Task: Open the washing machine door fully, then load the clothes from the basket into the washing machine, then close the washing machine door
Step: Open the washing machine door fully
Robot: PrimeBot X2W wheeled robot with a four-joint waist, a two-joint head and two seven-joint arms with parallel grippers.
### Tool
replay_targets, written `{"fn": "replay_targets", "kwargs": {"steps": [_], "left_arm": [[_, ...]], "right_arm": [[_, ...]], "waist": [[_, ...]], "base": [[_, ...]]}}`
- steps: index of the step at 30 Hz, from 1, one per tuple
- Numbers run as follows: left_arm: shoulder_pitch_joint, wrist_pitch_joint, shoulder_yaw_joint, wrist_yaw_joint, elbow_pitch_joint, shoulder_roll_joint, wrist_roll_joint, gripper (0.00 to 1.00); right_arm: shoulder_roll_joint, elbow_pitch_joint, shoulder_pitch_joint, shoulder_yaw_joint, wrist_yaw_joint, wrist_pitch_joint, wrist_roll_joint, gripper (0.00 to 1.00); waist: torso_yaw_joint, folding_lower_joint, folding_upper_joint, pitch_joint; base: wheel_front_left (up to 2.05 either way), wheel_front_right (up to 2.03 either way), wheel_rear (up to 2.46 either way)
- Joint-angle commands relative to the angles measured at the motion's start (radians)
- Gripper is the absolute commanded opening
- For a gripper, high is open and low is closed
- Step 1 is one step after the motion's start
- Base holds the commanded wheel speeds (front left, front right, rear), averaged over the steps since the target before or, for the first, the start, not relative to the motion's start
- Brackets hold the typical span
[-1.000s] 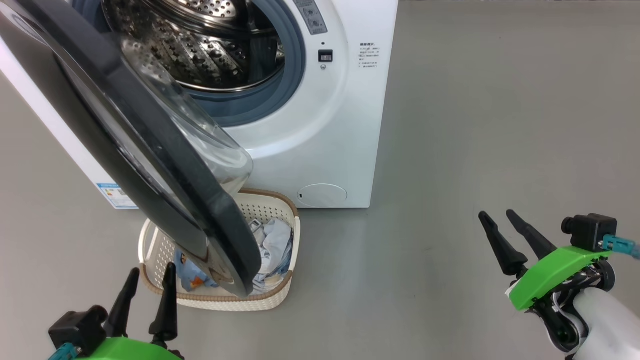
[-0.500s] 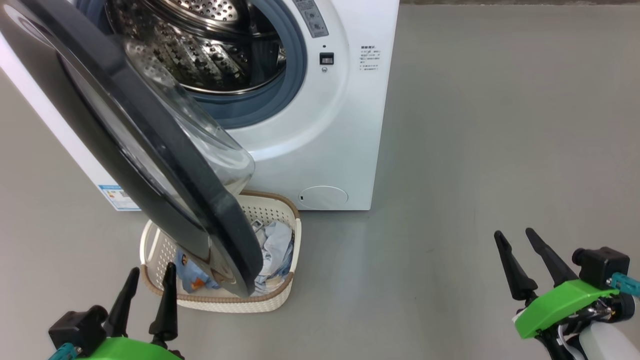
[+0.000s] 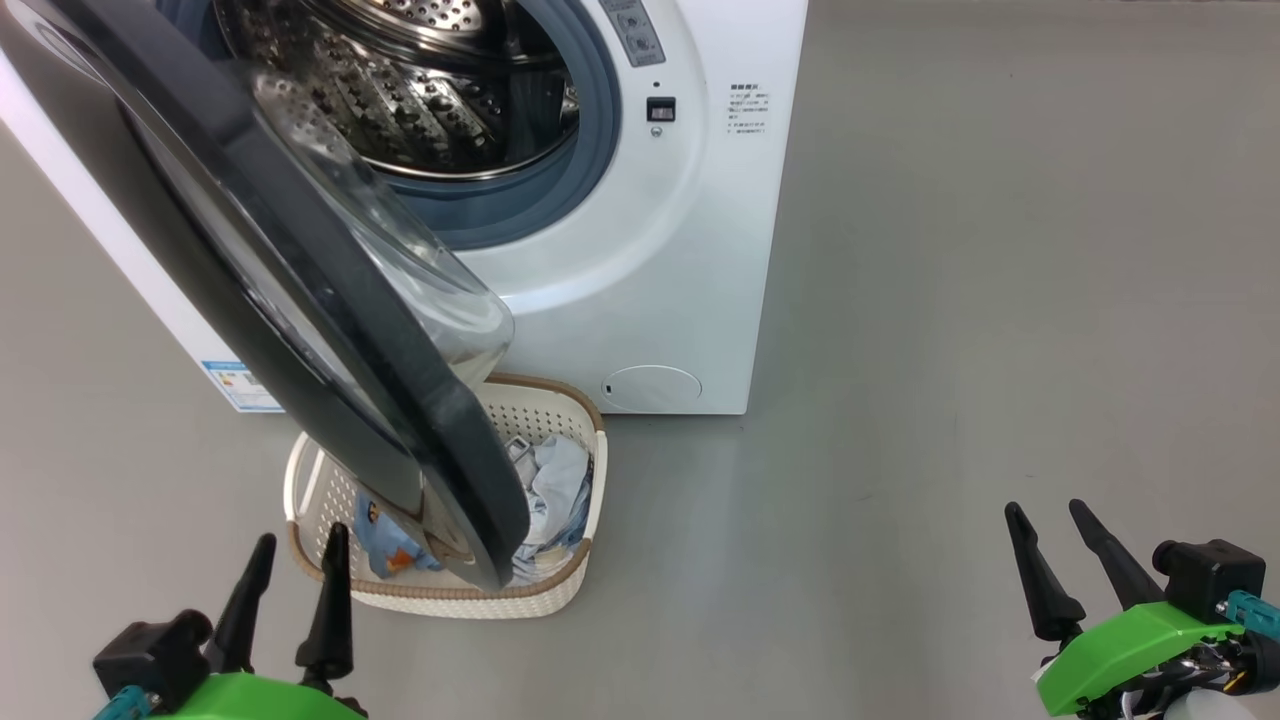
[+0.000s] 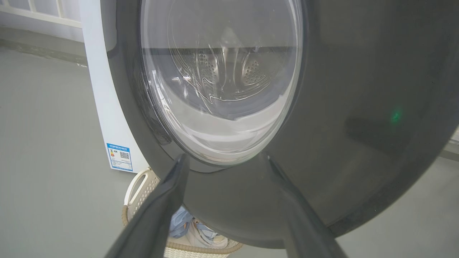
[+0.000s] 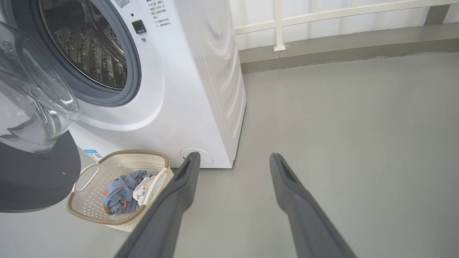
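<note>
Washing machine door (image 3: 400, 400) stands part-open, hinged on the left, with its free edge swung toward the near side. It is not yet fully open. Its lower rim hangs over the left part of the basket (image 3: 470, 600), which sits on the floor (image 3: 950, 350) just in front of the washing machine (image 3: 680, 250). In the right wrist view the rim looks clear of the basket, not touching. The clothes (image 3: 555, 490) lie in the basket, half hidden under the door. The steel drum (image 3: 420, 90) is exposed.

Left gripper (image 3: 301, 536): fingers spread wide, holding nothing, low at near left, facing the door's glossy outer face close up.

Right gripper (image 3: 1045, 505): fingers spread wide, empty, at near right, well apart from machine and basket.

Step in hand, as I judge it: finish opening the door.

- Work on the black rim near the free edge, not the glass bowl; the rim gives leverage and a firmer surface.
- Follow the arc about the left hinge and move sideways, not downward.
- The outer face looks slick, so hooking a finger round the edge should beat a flat push.
- Keep the fingers above the basket rim so it isn't nudged.
- Go on until the basket and clothes are uncovered from above.
</note>
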Motion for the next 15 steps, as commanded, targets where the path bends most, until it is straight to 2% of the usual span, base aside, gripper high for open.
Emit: {"fn": "replay_targets", "kwargs": {"steps": [1,2,4,5,10,15], "left_arm": [[-0.025,-0.006,0.042,-0.002,-0.025,0.013,0.002,1.00],[-0.027,-0.006,0.046,-0.002,-0.027,0.011,-0.001,0.83],[-0.032,-0.006,0.060,-0.002,-0.035,0.005,-0.010,0.18],[-0.034,-0.006,0.064,-0.002,-0.039,0.003,-0.015,0.00],[-0.052,-0.006,0.106,-0.002,-0.104,-0.010,-0.007,0.00],[-0.060,-0.006,0.157,-0.002,-0.264,-0.031,0.044,0.00]], "right_arm": [[-0.007,-0.022,0.010,0.011,0.002,-0.013,-0.010,1.00],[-0.006,-0.024,0.011,0.008,0.002,-0.013,-0.012,1.00],[-0.004,-0.026,0.013,0.003,0.002,-0.013,-0.016,1.00],[-0.003,-0.026,0.014,0.001,0.002,-0.013,-0.017,1.00],[-0.001,-0.026,0.014,0.002,0.002,-0.013,-0.020,1.00],[-0.003,-0.028,0.011,0.006,0.002,-0.013,-0.019,1.00]], "waist": [[0.001,0.0000,-0.0001,-0.001],[0.001,0.0000,-0.0001,-0.001],[0.002,0.0000,-0.0001,0.001],[0.002,0.0000,-0.0001,0.001],[0.004,0.0000,-0.0001,0.000],[0.008,0.0000,-0.0001,0.001]], "base": [[0.00,0.00,0.00],[0.00,0.00,0.00],[0.00,0.00,0.00],[0.00,0.00,0.00],[0.00,0.00,0.00],[0.00,0.00,0.00]]}}
